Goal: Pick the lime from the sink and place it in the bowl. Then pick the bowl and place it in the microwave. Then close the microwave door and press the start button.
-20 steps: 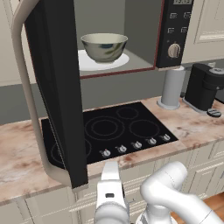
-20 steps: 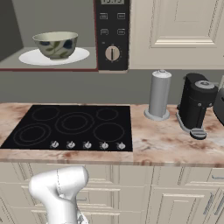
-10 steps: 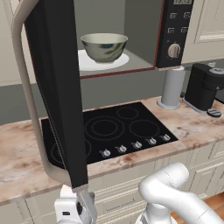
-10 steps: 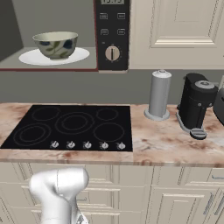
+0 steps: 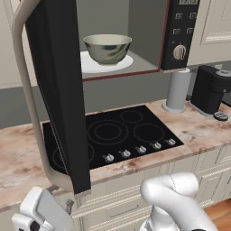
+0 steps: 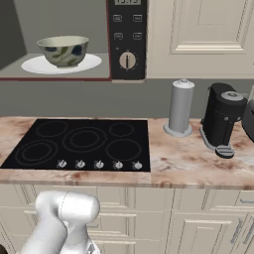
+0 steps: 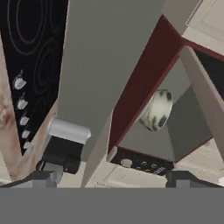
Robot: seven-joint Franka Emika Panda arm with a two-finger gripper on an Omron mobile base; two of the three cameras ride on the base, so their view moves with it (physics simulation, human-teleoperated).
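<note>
The pale greenish-grey bowl point(image 5: 108, 48) sits on the white round plate point(image 6: 34, 64) inside the black microwave point(image 6: 127, 42); one of each. The wide black glass door point(image 5: 61, 97) stands open. With the fingers point(image 7: 44, 176) spread empty, push its outer face steadily round until it shuts

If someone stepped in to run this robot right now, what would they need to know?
Gripper: open and holding nothing, low beside the open microwave door.
Bowl: already standing on the white plate inside the microwave. Whether the lime is in it cannot be seen from these angles.
Done: bowl placed in the microwave.
Left: swing the door shut, then press the start button on the control panel.
</note>
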